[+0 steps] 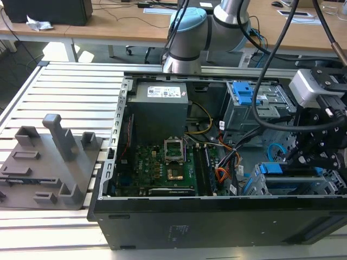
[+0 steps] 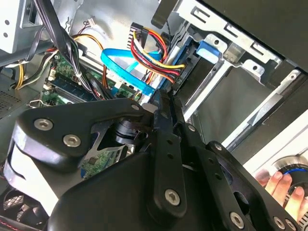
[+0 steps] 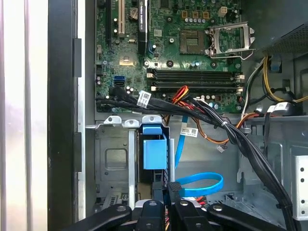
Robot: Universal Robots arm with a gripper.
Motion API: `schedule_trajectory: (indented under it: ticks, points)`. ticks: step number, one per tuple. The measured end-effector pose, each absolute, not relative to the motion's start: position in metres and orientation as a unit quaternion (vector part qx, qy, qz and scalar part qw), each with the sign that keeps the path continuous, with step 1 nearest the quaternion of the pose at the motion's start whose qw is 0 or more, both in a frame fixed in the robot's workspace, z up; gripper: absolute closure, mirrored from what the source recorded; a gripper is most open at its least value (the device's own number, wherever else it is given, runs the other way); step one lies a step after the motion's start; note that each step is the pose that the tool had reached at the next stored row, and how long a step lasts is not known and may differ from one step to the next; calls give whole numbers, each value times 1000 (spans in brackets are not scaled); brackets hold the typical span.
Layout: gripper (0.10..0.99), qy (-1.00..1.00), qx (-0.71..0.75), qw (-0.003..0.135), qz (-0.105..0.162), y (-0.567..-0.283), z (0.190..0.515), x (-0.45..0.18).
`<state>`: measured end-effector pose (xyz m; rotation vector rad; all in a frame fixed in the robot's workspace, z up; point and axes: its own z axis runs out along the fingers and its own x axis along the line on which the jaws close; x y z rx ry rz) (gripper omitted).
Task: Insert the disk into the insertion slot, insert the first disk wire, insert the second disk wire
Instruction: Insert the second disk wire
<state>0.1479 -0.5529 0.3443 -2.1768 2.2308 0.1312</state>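
Note:
The disk (image 1: 282, 169) sits in its bright blue carrier inside the insertion slot (image 1: 325, 187), the silver perforated cage at the exterior view's lower right. My gripper (image 1: 301, 154) hangs just above it. In both wrist views the black fingers are pressed together at the end of a flat blue disk wire (image 2: 122, 72) (image 3: 199, 185), beside the blue carrier (image 2: 209, 48) (image 3: 154, 151). The gripper (image 2: 162, 101) (image 3: 171, 190) looks shut on that wire's end. A bundle of red, yellow and black wires (image 2: 154, 45) runs down toward the disk; its end is hidden.
A taller grey cage with a blue latch (image 1: 244, 95) stands behind the slot. The motherboard (image 1: 162, 162) and black cable bundles (image 3: 231, 130) fill the case. A grey fixture (image 1: 51, 162) lies on the slatted table. A person's fingers (image 2: 284, 185) show beside the case.

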Motion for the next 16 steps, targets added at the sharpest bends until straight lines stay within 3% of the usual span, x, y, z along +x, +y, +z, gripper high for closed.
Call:
schedule_trajectory:
  ticks: [16]
  points:
    - [925,715,-698,17,49,-557,348,152]
